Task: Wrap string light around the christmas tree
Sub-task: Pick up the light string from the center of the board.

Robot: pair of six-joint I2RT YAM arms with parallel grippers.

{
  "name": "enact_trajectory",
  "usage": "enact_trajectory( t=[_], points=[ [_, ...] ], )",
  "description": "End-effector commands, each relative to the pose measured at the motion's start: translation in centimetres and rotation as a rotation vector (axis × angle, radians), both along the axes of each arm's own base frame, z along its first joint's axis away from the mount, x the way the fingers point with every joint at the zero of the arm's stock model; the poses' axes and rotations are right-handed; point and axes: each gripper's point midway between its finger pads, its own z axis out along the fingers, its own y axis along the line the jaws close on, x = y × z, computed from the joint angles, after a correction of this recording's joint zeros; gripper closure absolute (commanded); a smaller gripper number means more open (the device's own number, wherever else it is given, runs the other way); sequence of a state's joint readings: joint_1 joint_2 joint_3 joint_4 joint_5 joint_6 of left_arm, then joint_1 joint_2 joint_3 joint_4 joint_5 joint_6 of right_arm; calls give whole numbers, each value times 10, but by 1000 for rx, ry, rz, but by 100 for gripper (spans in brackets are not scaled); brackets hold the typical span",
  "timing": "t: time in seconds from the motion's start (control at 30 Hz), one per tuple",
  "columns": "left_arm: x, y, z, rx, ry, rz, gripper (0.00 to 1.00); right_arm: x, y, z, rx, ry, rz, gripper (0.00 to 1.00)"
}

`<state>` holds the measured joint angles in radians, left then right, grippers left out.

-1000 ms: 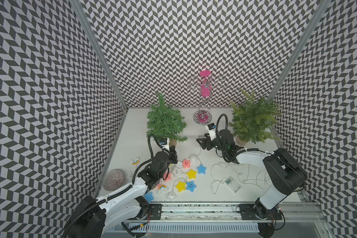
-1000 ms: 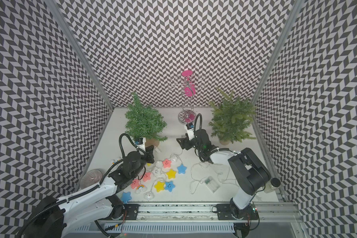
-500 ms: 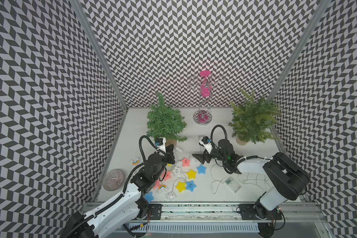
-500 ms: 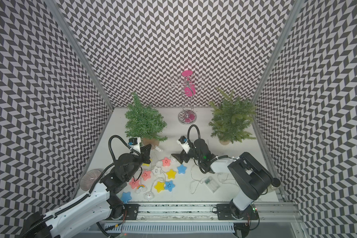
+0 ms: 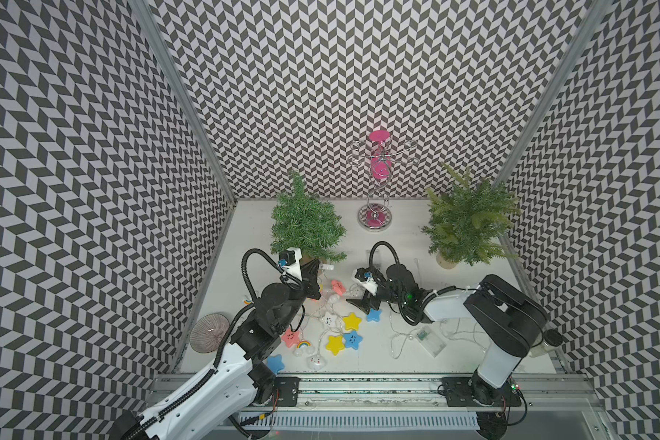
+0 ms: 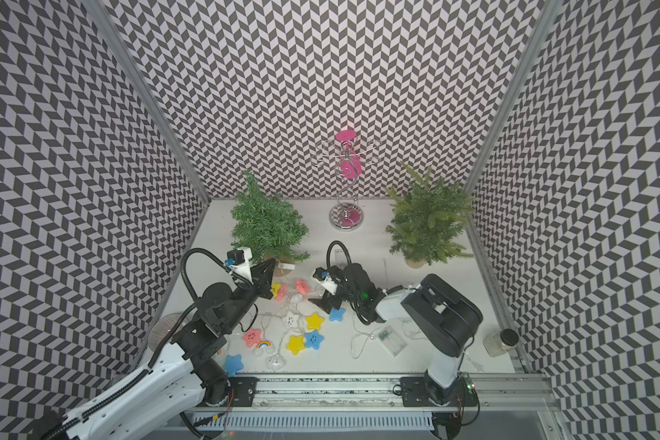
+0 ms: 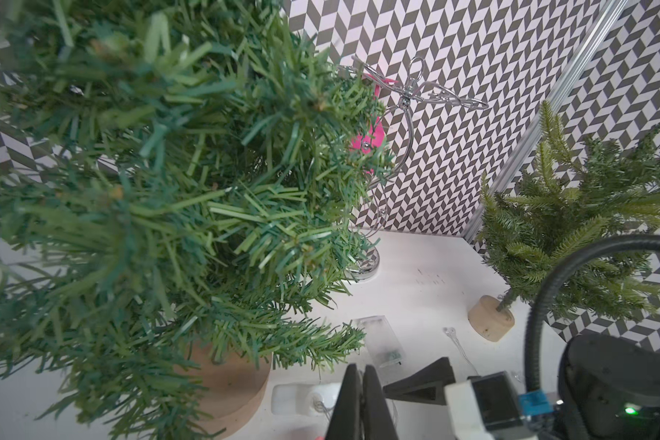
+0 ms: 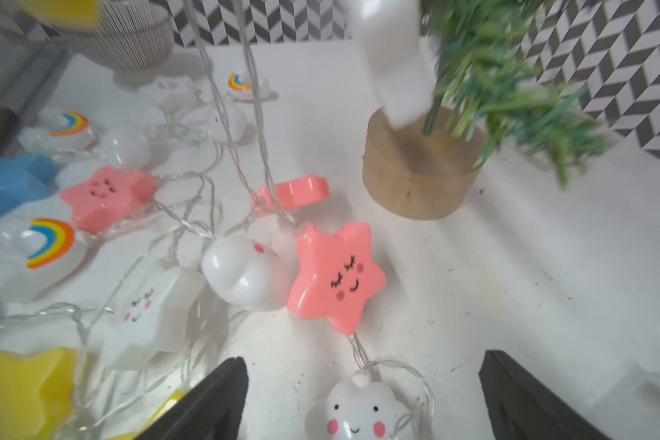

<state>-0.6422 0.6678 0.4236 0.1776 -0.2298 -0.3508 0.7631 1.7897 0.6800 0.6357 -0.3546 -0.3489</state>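
Pink chrome stand (image 5: pixel 380 170) by back wall, ribbed bowl (image 5: pixel 209 337), glass jar (image 6: pixel 502 342)

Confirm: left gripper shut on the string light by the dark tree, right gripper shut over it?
Right gripper is open, not shut: the right wrist view shows its jaws wide apart over the string light. Left gripper is shut on it by the dark tree, as said.

Three walls (image 5: pixel 359 76), far, left and right, all in black-and-white chevron print. Aluminium posts (image 5: pixel 183 103) stand at both far corners. The floor is a white tabletop (image 5: pixel 408 228), speckled with small dark scuffs in the right wrist view. A metal rail (image 5: pixel 359 390) runs along the near edge. Light is even, shadows soft.
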Motion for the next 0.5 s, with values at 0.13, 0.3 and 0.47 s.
enact_trajectory(
  t=[0.13,0.3,0.47],
  points=[
    [-3,21,15,-34,-23,56,100,29,-6,-9,-102,-75,-126,10],
    [-1,21,-15,-22,30,65,100,41,-16,-35,-200,13,-226,15],
    [2,37,-11,-24,20,135,100,41,-17,-46,-222,112,-265,26]
  ],
)
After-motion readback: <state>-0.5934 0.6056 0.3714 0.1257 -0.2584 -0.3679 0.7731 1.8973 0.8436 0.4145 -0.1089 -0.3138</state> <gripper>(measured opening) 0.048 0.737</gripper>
